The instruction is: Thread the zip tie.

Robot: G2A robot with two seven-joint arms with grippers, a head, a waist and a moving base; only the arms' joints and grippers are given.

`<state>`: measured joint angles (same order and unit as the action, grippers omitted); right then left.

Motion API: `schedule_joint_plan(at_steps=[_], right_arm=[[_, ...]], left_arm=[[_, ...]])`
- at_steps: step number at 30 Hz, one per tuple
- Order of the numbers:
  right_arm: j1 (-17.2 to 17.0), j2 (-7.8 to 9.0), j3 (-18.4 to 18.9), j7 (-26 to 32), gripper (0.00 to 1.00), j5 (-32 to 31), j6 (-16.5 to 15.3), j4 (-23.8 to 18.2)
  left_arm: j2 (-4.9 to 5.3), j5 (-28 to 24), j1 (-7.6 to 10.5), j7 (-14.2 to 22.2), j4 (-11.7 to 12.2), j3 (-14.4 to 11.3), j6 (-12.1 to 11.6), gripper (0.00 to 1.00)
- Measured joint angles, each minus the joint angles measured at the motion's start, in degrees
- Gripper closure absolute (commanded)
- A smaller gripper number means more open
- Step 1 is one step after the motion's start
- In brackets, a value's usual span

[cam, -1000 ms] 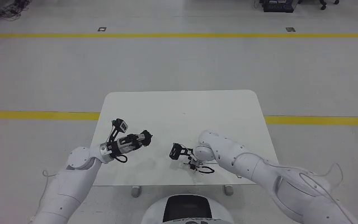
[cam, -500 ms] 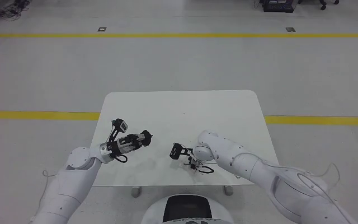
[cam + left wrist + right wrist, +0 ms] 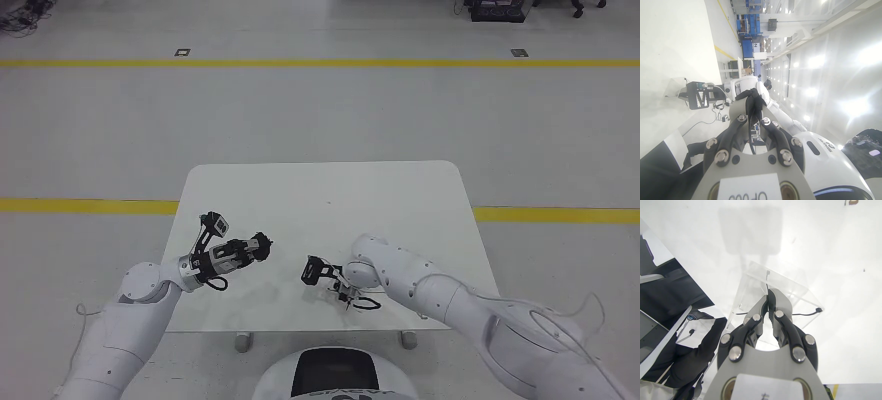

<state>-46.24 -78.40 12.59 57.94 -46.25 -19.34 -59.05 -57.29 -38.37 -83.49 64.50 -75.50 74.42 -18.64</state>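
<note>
While the right claw (image 3: 768, 300) pinches the zip tie (image 3: 768, 273) tight over the clear block (image 3: 800, 291) near the surface's (image 3: 400, 190) front edge, threading looks not yet done. Left claw (image 3: 752, 106) hangs well apart, closed on a dark strand (image 3: 749, 130), kind unclear.

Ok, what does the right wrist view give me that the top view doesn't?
Right wrist view only: the right end effector shut on a thin black zip tie at a clear acrylic box, and a black strip with a square head lying across that box.

Top view only: the left end effector, apart from the right one and over the near left part of the white rectangular table, plus all the table's edges.

Both: the right end effector above the white tabletop.
</note>
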Motion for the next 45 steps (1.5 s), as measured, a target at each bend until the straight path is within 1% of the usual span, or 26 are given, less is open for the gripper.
schedule_joint_plan(at_steps=[2, 5, 8, 14, 18, 20, 23, 26, 27, 29, 38, 39, 41, 45], right_arm=[[-0.3, 0.38, 0.5, 0.2, 1.00, -0.4, 0.2, -1.3], [-0.9, 1.40, 1.5, 0.6, 1.00, -1.3, 0.8, -4.1], [-1.9, 2.88, 3.0, 1.0, 1.00, -2.3, 1.5, -7.6], [-5.1, 7.00, 7.4, 1.0, 1.00, -4.6, 2.2, -16.1], [-8.9, 10.49, 12.1, -0.8, 1.00, -5.9, 2.0, -22.1], [-10.8, 11.95, 14.4, -2.0, 1.00, -6.2, 2.0, -24.3], [-14.6, 14.43, 19.0, -5.7, 1.00, -5.7, 0.2, -27.7], [-17.7, 16.11, 22.3, -9.9, 1.00, -4.4, -0.2, -30.3], [-18.9, 16.79, 23.1, -12.4, 1.00, -3.5, -0.2, -31.7], [-19.6, 17.30, 23.5, -15.2, 1.00, -2.9, -0.1, -33.0], [-19.8, 17.27, 23.6, -15.2, 1.00, -2.9, 0.3, -32.8], [-20.4, 17.29, 24.1, -17.1, 1.00, -2.8, 0.6, -32.9], [-21.4, 17.54, 25.4, -21.5, 1.00, -1.9, 0.1, -33.0], [-25.3, 19.07, 28.3, -31.2, 1.00, -2.0, -0.2, -35.0]], left_arm=[[0.00, 0.0, 0.00, 0.0, 0.0, 0.0, 0.0, 1.00], [0.00, 0.0, 0.00, 0.0, 0.0, 0.0, 0.0, 1.00], [0.00, 0.0, 0.00, 0.0, 0.0, 0.0, 0.0, 1.00], [0.00, 0.0, 0.00, 0.0, 0.0, 0.0, 0.0, 1.00], [0.00, 0.0, 0.00, 0.0, 0.0, 0.0, 0.0, 1.00], [0.00, 0.0, 0.00, 0.0, 0.0, 0.0, 0.0, 1.00], [0.00, 0.0, 0.00, 0.0, 0.0, 0.0, 0.0, 1.00], [0.00, 0.0, 0.00, 0.0, 0.0, 0.0, 0.0, 1.00], [0.00, 0.0, 0.00, 0.0, 0.0, 0.0, 0.0, 1.00], [0.00, 0.0, 0.00, 0.0, 0.0, 0.0, 0.0, 1.00], [0.00, 0.0, 0.00, 0.0, 0.0, 0.0, 0.0, 1.00], [0.00, 0.0, 0.00, 0.0, 0.0, 0.0, 0.0, 1.00], [0.00, 0.0, 0.00, 0.0, 0.0, 0.0, 0.0, 1.00], [0.00, 0.0, 0.00, 0.0, 0.0, 0.0, 0.0, 1.00]])
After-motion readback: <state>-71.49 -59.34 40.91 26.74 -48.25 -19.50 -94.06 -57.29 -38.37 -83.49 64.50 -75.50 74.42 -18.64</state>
